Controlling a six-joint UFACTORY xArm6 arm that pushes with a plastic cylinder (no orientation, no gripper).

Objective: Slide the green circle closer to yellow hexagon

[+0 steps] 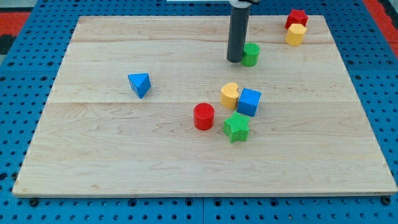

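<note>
A pale wooden board lies on a blue pegboard surface, seen from above and in front. A straight dark rod comes down from the view's top edge, and my tip rests on the board near the top edge, right of centre. There is no gripper here, so nothing opens, closes or holds anything; the rod can only push.

The small green circle block sits touching, or just beside, the tip on the view's right side. The yellow hexagon block stands in the top right corner of the board, with a red block of unclear shape touching it from above. The green circle is near the hexagon but clearly apart from it, with bare wood between them.

Judged from this, the task is partly along: the tip is placed on the far side of the circle from the hexagon, ready to push toward the top right corner, and the gap remains to be closed.

Near the board's centre sit a yellow heart-shaped block, a blue cube, a red cylinder and a green star. A blue triangular block lies toward the left edge.
</note>
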